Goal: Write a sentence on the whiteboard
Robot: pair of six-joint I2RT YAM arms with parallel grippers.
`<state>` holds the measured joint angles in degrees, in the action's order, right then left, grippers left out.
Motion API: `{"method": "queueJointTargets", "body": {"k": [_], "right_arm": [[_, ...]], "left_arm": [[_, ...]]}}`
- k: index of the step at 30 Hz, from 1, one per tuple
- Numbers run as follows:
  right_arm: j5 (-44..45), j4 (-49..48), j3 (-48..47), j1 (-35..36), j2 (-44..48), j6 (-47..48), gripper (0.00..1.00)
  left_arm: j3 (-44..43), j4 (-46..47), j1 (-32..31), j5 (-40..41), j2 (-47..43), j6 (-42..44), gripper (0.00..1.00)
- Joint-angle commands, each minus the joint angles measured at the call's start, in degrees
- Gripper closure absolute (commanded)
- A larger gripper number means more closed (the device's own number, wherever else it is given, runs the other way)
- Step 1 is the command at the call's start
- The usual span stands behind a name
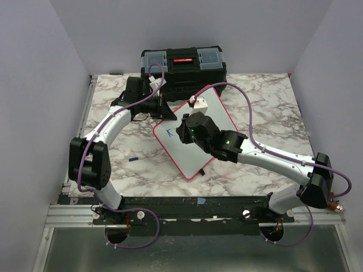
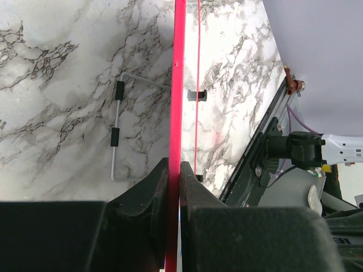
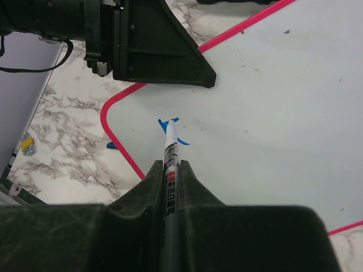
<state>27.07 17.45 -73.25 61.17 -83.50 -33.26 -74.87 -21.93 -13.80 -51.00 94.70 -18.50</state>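
Right gripper (image 3: pixel 170 168) clamps a marker (image 3: pixel 169 141) — tip at blue strokes (image 3: pixel 164 122) on the whiteboard (image 3: pixel 272 113) — left gripper (image 2: pixel 174 168) pinches its rim (image 2: pixel 179 85).

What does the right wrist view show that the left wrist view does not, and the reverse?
Only the right wrist view: the marker in the shut right gripper, its tip at a few blue strokes on the whiteboard. Only the left wrist view: the board edge-on, and a bent wire piece on the table. Both: the red rim, the left gripper clamping it, the marbled table.
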Motion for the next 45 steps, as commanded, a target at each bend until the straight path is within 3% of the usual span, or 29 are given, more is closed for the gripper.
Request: {"method": "queueJointTargets", "body": {"k": [1, 32, 45], "right_arm": [[-1.3, -2.6, 0.8, -1.0, -1.8, 0.8, 0.99], [-2.7, -3.2, 4.1, -4.7, -3.4, -0.7, 0.99], [-2.3, -1.9, 0.8, -5.1, -4.8, 0.4, 0.99]], "left_arm": [[-1.4, 1.2, -0.5, 1.8, -2.5, 2.1, 1.00], [-1.8, 1.0, -0.8, 1.5, -2.8, 2.2, 1.00], [-1.8, 0.8, -1.0, 1.5, -3.0, 2.3, 1.00]]}}
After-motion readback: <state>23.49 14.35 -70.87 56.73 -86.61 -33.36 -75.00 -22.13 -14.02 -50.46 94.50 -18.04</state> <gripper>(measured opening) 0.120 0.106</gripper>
